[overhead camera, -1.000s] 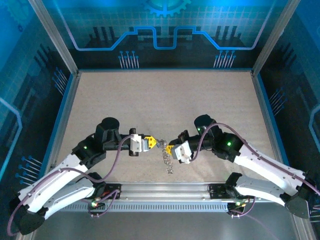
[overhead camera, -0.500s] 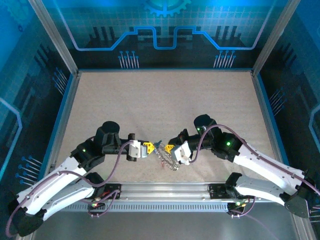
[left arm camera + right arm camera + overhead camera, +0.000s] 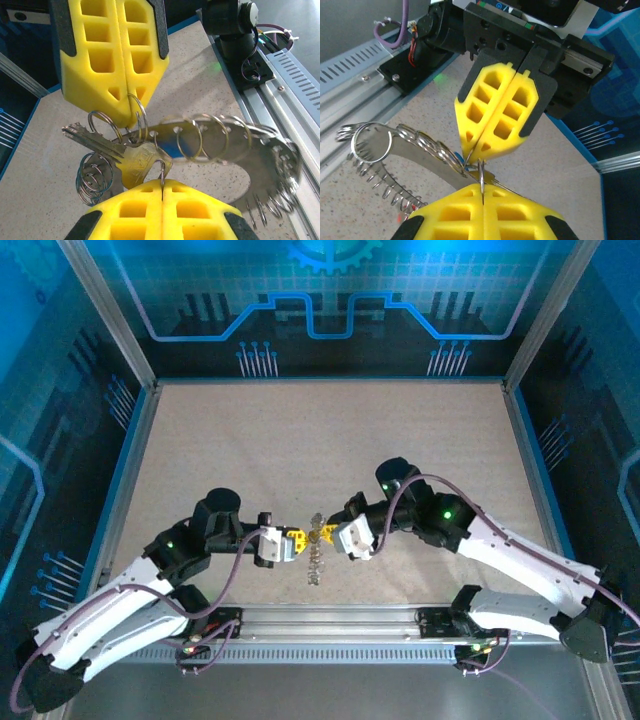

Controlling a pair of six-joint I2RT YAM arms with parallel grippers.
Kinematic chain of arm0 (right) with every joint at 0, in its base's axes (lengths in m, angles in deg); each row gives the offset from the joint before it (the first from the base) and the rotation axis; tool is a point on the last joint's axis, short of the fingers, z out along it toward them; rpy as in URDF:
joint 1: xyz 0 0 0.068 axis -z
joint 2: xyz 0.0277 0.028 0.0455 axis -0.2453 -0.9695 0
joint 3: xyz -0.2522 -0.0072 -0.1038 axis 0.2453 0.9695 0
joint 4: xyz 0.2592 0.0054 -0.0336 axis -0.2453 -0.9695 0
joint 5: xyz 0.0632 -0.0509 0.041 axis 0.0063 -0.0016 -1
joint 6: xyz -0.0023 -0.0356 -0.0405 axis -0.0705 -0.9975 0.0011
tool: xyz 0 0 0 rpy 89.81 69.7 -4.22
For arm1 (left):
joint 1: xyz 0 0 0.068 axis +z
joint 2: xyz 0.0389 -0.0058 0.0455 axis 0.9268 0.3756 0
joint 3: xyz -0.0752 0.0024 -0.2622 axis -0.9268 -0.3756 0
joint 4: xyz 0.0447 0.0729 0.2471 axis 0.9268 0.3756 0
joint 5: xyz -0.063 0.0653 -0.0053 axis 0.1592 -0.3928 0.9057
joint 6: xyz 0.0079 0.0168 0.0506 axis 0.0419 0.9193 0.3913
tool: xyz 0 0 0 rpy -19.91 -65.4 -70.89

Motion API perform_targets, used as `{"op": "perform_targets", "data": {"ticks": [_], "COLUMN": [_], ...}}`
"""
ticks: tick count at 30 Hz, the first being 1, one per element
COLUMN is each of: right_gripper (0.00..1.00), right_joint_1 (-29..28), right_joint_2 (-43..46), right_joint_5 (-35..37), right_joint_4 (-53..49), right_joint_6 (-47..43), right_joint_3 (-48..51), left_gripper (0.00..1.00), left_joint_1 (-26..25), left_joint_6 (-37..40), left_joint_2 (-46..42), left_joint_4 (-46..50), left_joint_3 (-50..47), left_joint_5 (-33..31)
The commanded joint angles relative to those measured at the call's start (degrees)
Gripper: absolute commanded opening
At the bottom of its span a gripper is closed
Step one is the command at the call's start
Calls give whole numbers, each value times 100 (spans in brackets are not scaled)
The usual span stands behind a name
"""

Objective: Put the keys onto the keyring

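The keyring (image 3: 314, 560) hangs above the table between both grippers. It is a wide, flat grey band (image 3: 245, 150) with many small wire rings along its rim. A brass-coloured key (image 3: 134, 159) lies against it, and a blue key head (image 3: 186, 144) peeks out behind the band. A red speck (image 3: 400, 218) shows low by the rim rings. My left gripper (image 3: 162, 182) is shut on a small split ring through the brass key's head. My right gripper (image 3: 482, 186) is shut on another small ring beside it. The two tips nearly touch, left gripper (image 3: 298, 538) facing right gripper (image 3: 328, 534).
The speckled beige table (image 3: 320, 450) is walled by blue panels. A metal rail (image 3: 330, 622) with the arm bases runs along the near edge, just below the hanging ring. A loose coil of small rings (image 3: 92, 176) dangles at the key's left.
The right gripper has moved left and the left gripper slightly down, so their tips are closer together. The hanging keyring has swung left with them.
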Motion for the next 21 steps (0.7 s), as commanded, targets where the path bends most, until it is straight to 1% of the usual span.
{"op": "perform_targets", "data": {"ticks": [1, 6, 11, 17, 21], "right_gripper": [0, 0, 0, 0, 0], "right_joint_1": [-72, 113, 223, 230, 329], "right_joint_2": [-36, 36, 209, 99, 0], "right_joint_5": [-353, -582, -566, -547, -515], "right_joint_4": [-208, -225, -293, -243, -285], "right_joint_6": [295, 563, 686, 708, 696], "right_joint_3": [-212, -197, -56, -19, 13], "left_gripper": [0, 0, 0, 0, 0], "left_joint_1": [-42, -16, 283, 324, 332], "left_joint_6": [-16, -169, -576, -384, -338], "left_joint_2": [-14, -249, -687, -699, -796], "left_joint_4": [-310, -369, -439, 71, 107], "left_joint_3": [-60, -130, -248, -158, -122], "left_joint_5": [4, -328, -313, -294, -313]}}
